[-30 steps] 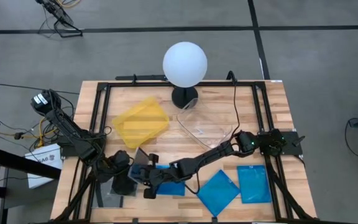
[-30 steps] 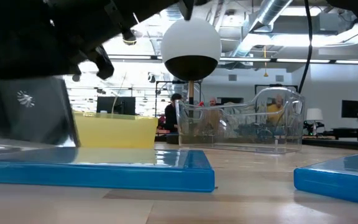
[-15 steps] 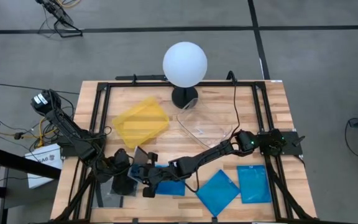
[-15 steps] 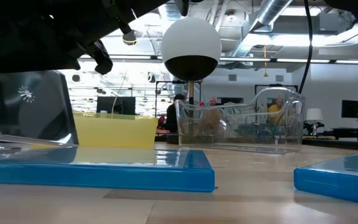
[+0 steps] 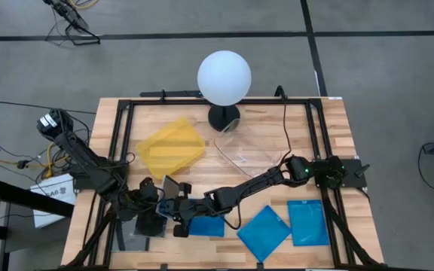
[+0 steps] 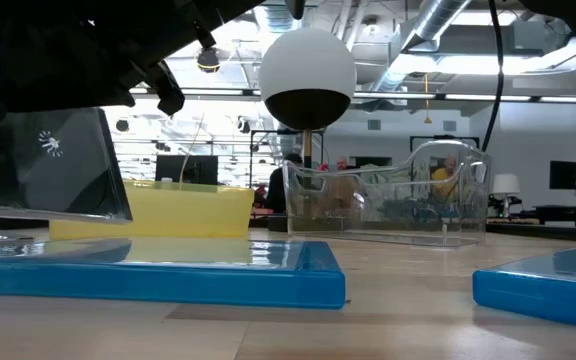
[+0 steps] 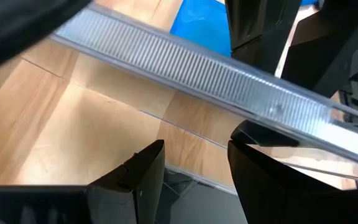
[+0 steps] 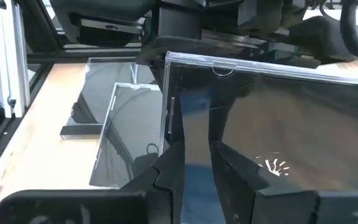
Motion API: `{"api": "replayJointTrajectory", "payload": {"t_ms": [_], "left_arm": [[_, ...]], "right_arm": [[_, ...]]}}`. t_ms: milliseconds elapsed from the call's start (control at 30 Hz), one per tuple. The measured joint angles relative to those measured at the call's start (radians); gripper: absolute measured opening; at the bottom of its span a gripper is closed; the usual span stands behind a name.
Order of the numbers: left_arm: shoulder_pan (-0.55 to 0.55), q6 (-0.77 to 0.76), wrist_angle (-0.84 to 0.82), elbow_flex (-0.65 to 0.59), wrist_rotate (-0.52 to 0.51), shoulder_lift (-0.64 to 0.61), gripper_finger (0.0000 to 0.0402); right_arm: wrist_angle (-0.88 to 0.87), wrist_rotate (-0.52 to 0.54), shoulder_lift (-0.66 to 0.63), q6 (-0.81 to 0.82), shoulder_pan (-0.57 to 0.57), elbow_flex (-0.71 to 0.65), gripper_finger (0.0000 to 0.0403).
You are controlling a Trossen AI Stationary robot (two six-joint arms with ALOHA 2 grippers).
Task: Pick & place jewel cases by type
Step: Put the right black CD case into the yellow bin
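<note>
A grey jewel case with a clear face [image 5: 170, 187] stands nearly upright between the two arms at the table's near left, and my right gripper [image 8: 194, 155] is shut on it. My left gripper [image 7: 194, 149] is open, its fingers close by the case's ribbed edge [image 7: 197, 62]. I cannot tell whether they touch it. Three blue jewel cases [image 5: 206, 226] [image 5: 264, 232] [image 5: 307, 223] lie flat along the near edge. Other grey cases [image 5: 136, 235] lie flat at the near left corner. My right gripper pinches the case's edge [image 8: 194, 140] nearest its wrist, close to one corner, between its two fingers across the case's thickness. The fingers come from the table's right, slanting down. The case [image 6: 53, 165] stands a little tilted, its lower edge clear of the table.
A yellow tray [image 5: 172, 147] sits at the far left. A clear plastic tray [image 5: 251, 154] sits beside it. A lamp with a white globe [image 5: 224, 77] stands at the far edge. A black frame [image 5: 119, 135] runs around the tabletop.
The grey case has risen a little in my right gripper and now hangs clear above the blue case beneath it, keeping its tilt. My left gripper has rolled slightly beside it. Neither gripper's fingers have changed their gap.
</note>
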Motion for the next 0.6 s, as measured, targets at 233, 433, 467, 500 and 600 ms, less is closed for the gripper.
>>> {"api": "replayJointTrajectory", "payload": {"t_ms": [233, 433, 467, 500, 600], "left_arm": [[0.074, 0.066, -0.138, 0.076, 0.007, 0.0, 0.0173], [0.12, 0.148, -0.318, 0.182, -0.005, -0.002, 0.0173], [0.126, 0.16, -0.359, 0.207, -0.005, -0.002, 0.0173], [0.133, 0.171, -0.403, 0.232, -0.006, -0.002, 0.0173], [0.161, 0.2, -0.543, 0.312, -0.013, -0.002, 0.0173]], "right_arm": [[-0.222, 0.01, 0.0, -0.034, -0.021, 0.109, 0.0075], [-0.382, 0.002, 0.001, -0.097, -0.046, 0.214, 0.0075], [-0.399, 0.002, 0.001, -0.106, -0.05, 0.227, 0.0075], [-0.415, 0.001, 0.001, -0.114, -0.055, 0.238, 0.0075], [-0.471, 0.002, 0.001, -0.148, -0.072, 0.283, 0.0075]]}}
